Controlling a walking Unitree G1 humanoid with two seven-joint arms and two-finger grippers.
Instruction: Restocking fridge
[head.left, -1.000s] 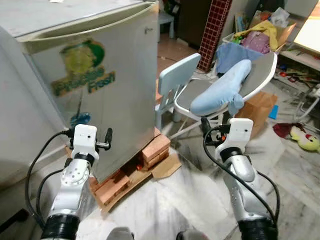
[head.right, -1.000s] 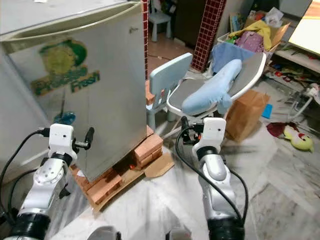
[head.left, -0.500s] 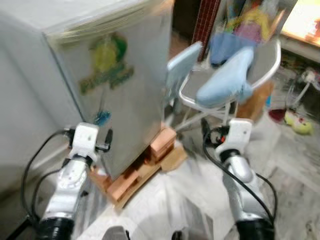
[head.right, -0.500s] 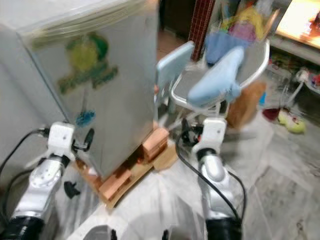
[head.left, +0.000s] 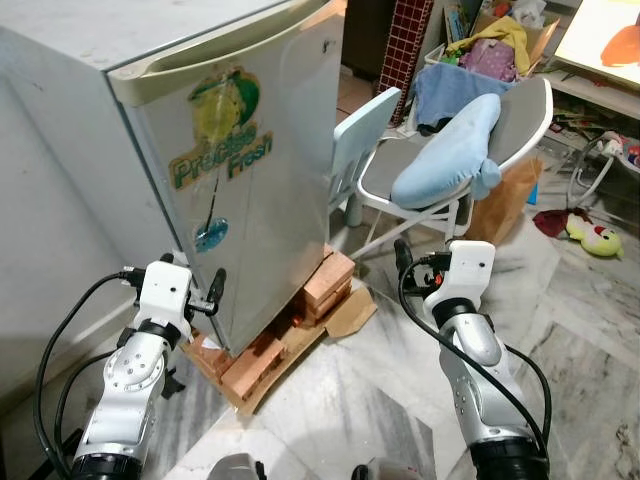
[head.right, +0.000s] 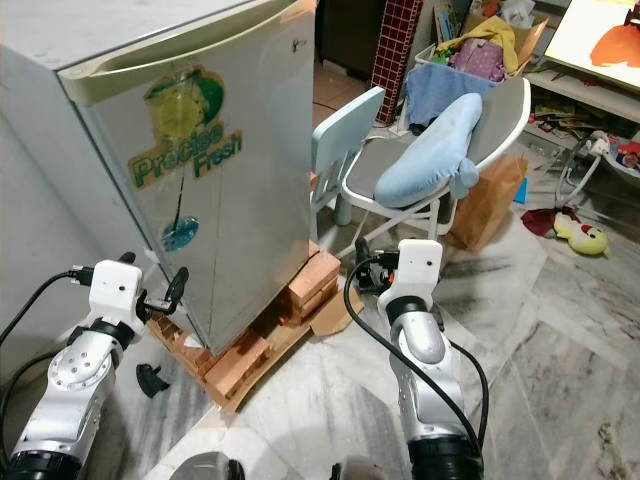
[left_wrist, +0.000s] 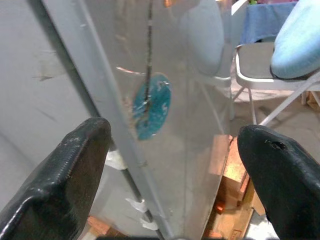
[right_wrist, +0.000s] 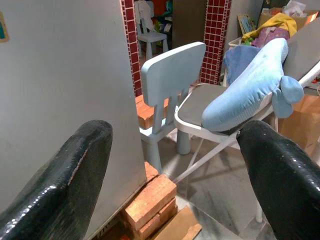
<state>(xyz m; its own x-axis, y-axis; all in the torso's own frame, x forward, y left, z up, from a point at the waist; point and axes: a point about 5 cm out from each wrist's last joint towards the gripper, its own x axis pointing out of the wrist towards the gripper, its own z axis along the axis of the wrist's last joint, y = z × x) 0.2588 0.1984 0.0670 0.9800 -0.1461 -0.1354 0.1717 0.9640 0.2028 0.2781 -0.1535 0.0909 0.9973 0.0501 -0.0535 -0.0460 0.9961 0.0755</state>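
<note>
Both claws raised, spread, facing fridge (head.left: 240, 170)

Silver arms, white wrists, black cables

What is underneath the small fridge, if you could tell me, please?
The fridge stands on stacked red bricks, which rest on a sheet of cardboard on the marble floor. How the bricks run further under the fridge is hidden by its body.

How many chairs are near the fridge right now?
2. A small light-blue chair stands right beside the fridge; a grey folding chair holding a blue plush sits just past it. Others may be hidden behind the fridge.
</note>
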